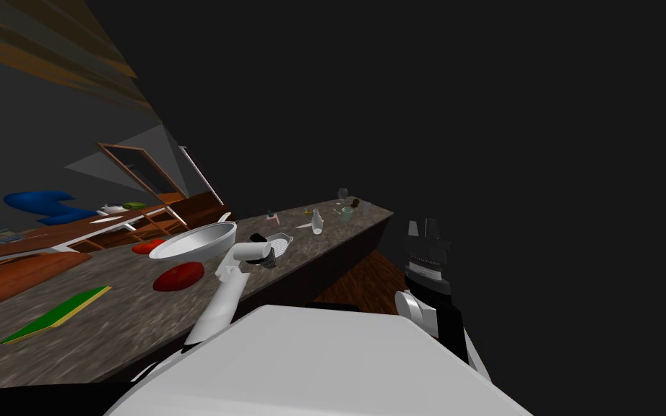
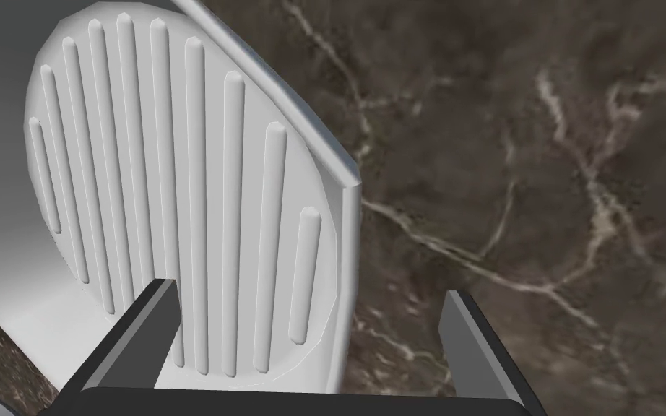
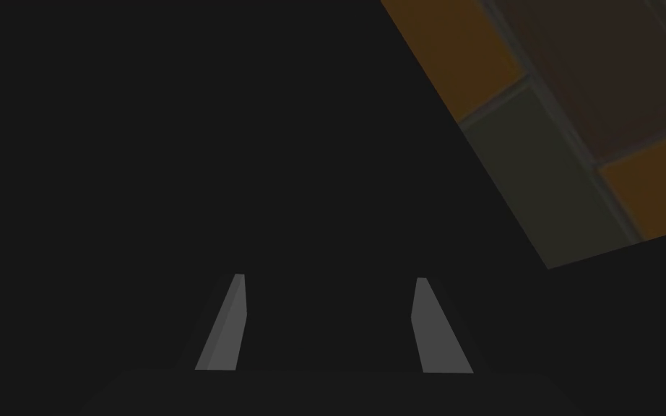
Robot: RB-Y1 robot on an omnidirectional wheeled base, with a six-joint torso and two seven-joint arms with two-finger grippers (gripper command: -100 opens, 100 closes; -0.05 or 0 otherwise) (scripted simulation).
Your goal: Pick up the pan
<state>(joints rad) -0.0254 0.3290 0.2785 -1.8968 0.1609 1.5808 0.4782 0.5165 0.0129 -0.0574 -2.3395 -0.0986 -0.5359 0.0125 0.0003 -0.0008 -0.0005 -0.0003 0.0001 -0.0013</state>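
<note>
**Fingers Straddle Pan's Rim, Grip Not Yet Made**

My left gripper [image 2: 308,290] hangs at the side of the white pan [image 1: 194,243], above a dark, veined stone counter [image 1: 107,318]. Its 2 fingers [image 2: 152,318] stand well apart. Seen along the hand, 1 finger reaches over the pan's ribbed floor and the other over bare counter. The pan's rim and side wall pass between them, nearer the second finger than the first. Neither finger visibly presses the wall.

By my reading, the reach is done and the grasp is what is left. The fingers have to close on the wall, and only then can the pan be raised.

From the head view, the pan lies on the counter's middle stretch, just right of my left wrist. Its open side faces up. I cannot tell whether its base sits flat on the stone or is clear of it.

My right gripper [image 1: 423,227] is held up beyond the counter's right edge, well apart from the pan. Its 2 fingers are spread with nothing between them.
</note>
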